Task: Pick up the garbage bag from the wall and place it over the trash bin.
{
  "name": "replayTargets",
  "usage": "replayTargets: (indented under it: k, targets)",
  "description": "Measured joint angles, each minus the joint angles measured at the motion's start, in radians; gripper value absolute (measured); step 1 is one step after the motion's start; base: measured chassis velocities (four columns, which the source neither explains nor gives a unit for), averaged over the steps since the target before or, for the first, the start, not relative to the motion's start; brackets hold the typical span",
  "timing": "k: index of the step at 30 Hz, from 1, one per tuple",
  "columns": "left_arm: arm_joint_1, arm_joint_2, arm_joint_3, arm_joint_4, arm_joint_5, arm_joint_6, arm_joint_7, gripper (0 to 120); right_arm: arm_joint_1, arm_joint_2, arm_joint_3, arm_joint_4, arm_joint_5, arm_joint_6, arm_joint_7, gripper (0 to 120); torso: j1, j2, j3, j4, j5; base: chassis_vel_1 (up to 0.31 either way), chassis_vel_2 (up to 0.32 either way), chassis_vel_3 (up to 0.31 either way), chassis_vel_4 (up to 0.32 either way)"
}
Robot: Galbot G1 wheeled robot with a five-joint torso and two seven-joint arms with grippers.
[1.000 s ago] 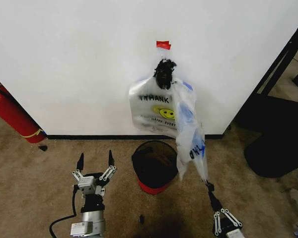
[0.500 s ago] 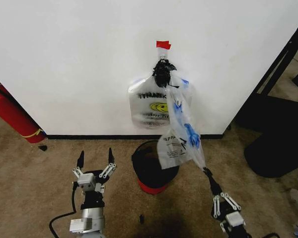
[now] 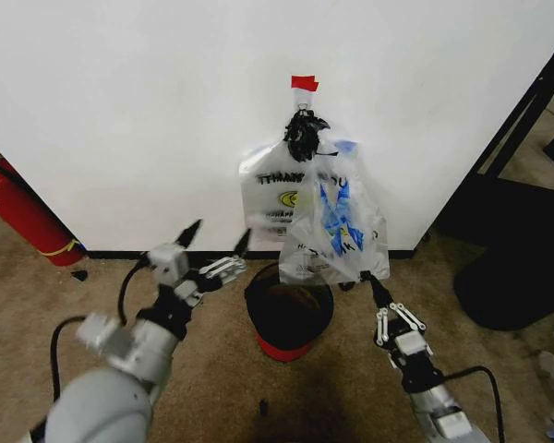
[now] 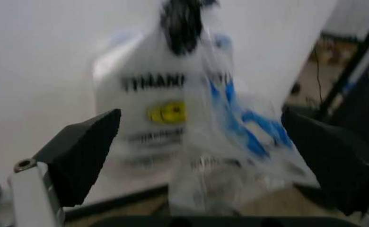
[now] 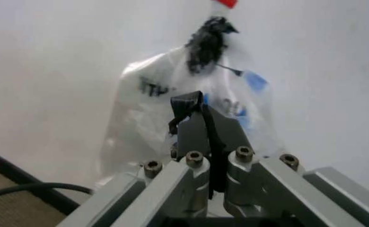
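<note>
Garbage bag (image 3: 335,235) above trash bin (image 3: 288,309), in right gripper (image 3: 367,278) clenched jaws; left gripper (image 3: 217,245) jaws spread.

Garbage bag (image 4: 235,142): print smeared by blur, partly legible. Trash bin (image 3: 289,318): far rim hidden behind bag. Fire extinguisher (image 3: 18,217): cut by frame edge.

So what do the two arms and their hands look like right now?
Both are silver-grey metal. The left hand has two black pointed fingers on white linkages, a round grey forearm and a black cable looping off its wrist. The right hand has black fingertips, silver linkage bars with hex bolts and a black cable trailing behind.
</note>
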Motion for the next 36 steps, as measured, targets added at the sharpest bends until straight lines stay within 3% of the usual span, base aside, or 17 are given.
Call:
replayTargets:
  k: [3,6,7,9,10,15,23,31,36]
  targets:
    - [-0.058,0.029,0.035,0.000,-0.060,0.040,-0.006,100,0.004,0.003,-0.011,-0.003,-0.005,-0.006,-0.002,0,0.000,0.000,0.000,0.0002,-0.0003,0.000,0.000,0.000,0.000]
    - [-0.334,0.053,0.257,0.002,-0.191,0.145,-0.045,100,-0.004,0.013,-0.012,-0.009,-0.018,-0.008,-0.004,0,0.000,0.000,0.000,-0.0011,-0.0003,0.000,0.000,0.000,0.000]
    - [-0.466,0.032,0.342,0.021,-0.233,0.184,-0.071,100,-0.008,0.013,-0.003,-0.010,-0.018,-0.006,-0.004,0,0.000,0.000,0.000,-0.0013,0.0000,0.000,0.000,0.000,0.000]
    - [-0.614,-0.005,0.434,0.063,-0.290,0.222,-0.110,100,-0.011,0.012,0.006,-0.010,-0.017,-0.002,-0.004,0,0.000,0.000,0.000,-0.0014,0.0001,0.000,0.000,0.000,0.000]
    - [-0.614,-0.005,0.434,0.063,-0.290,0.222,-0.110,100,-0.011,0.012,0.006,-0.010,-0.017,-0.002,-0.004,0,0.000,0.000,0.000,-0.0014,0.0001,0.000,0.000,0.000,0.000]
    - [-0.919,-0.138,0.703,0.234,-0.339,0.260,-0.166,100,-0.019,0.011,0.022,-0.012,-0.016,0.006,-0.004,0,0.000,0.000,0.000,-0.0011,0.0002,0.000,0.000,0.000,0.000]
    - [-1.129,-0.274,0.859,0.396,-0.343,0.316,-0.185,98,-0.032,0.012,0.039,-0.014,-0.016,0.008,-0.001,0,0.000,0.000,0.000,-0.0012,0.0004,0.000,0.000,0.000,0.000]
    - [-1.203,-0.327,0.950,0.492,-0.373,0.388,-0.214,95,-0.031,0.009,0.042,-0.015,-0.015,0.010,0.000,0,0.000,0.000,0.000,-0.0003,0.0001,0.000,0.000,0.000,0.000]
    - [-1.229,-0.386,0.975,0.527,-0.442,0.404,-0.267,94,-0.034,0.006,0.047,-0.024,-0.012,0.017,0.000,0,0.000,0.000,0.000,-0.0013,0.0003,0.000,0.000,0.000,0.000]
